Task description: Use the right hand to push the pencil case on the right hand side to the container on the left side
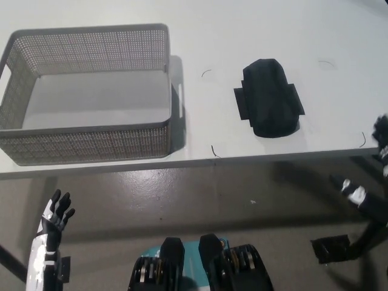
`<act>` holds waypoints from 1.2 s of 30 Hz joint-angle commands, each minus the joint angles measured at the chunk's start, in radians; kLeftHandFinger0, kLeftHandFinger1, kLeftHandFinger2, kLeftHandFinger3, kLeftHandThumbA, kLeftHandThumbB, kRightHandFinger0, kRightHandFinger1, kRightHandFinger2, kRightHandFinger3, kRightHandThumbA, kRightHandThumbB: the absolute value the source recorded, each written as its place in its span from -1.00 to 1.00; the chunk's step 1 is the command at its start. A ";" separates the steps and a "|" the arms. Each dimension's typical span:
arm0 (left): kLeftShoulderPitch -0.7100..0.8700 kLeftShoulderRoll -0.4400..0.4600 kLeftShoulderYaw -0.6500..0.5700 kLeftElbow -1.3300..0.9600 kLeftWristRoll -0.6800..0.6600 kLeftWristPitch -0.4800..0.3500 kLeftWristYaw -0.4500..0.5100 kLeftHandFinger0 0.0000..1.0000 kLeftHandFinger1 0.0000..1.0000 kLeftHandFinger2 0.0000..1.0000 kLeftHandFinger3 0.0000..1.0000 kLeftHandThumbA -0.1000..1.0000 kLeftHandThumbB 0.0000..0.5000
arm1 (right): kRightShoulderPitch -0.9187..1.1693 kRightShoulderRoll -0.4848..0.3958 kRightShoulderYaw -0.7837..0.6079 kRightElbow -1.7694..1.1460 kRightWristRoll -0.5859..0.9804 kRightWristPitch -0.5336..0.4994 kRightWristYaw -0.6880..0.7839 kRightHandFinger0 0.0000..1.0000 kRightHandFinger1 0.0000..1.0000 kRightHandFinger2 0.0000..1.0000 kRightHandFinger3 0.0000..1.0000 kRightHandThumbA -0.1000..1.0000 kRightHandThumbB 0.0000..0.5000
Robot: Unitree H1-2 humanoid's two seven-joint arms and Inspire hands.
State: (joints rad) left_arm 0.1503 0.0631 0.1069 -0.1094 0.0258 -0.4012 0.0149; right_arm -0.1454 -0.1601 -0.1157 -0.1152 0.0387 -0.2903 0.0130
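While the black pencil case (270, 98) lies on the white worktop (242, 36), well apart from the grey mesh container (91, 142) to its left, the right hand (381, 140) shows only partly at the worktop's right edge, its fingers too blurred to read. The left hand (56, 212) rests low beside the worktop, fingers spread and empty. A sound push would likely begin flat against the case's right side, driving it straight leftward toward the container wall.

White-cased left hand (53, 227) with black fingers; black right hand (381, 136).
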 commanded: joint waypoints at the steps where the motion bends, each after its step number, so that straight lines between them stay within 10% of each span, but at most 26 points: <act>1: 0.009 0.004 0.002 -0.023 0.009 -0.068 0.009 1.00 1.00 1.00 1.00 1.00 -0.93 | -0.093 -0.031 -0.037 -0.015 0.033 0.048 -0.016 1.00 1.00 1.00 1.00 1.00 -0.11; 8: 0.020 0.001 0.002 -0.028 0.003 -0.065 0.007 1.00 1.00 1.00 1.00 1.00 -0.94 | -0.276 -0.060 -0.062 0.107 0.028 0.079 -0.020 1.00 1.00 1.00 1.00 0.94 -0.37; 36: 0.044 -0.002 -0.012 -0.035 0.019 -0.069 -0.001 1.00 1.00 1.00 1.00 1.00 -0.85 | -0.890 -0.089 -0.022 1.009 -0.021 0.006 -0.052 1.00 1.00 1.00 1.00 0.89 -0.23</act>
State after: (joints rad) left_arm 0.1775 0.0559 0.1023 -0.1102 0.0398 -0.4300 0.0144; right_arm -0.9256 -0.2302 -0.1426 0.8079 0.0265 -0.1950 -0.0067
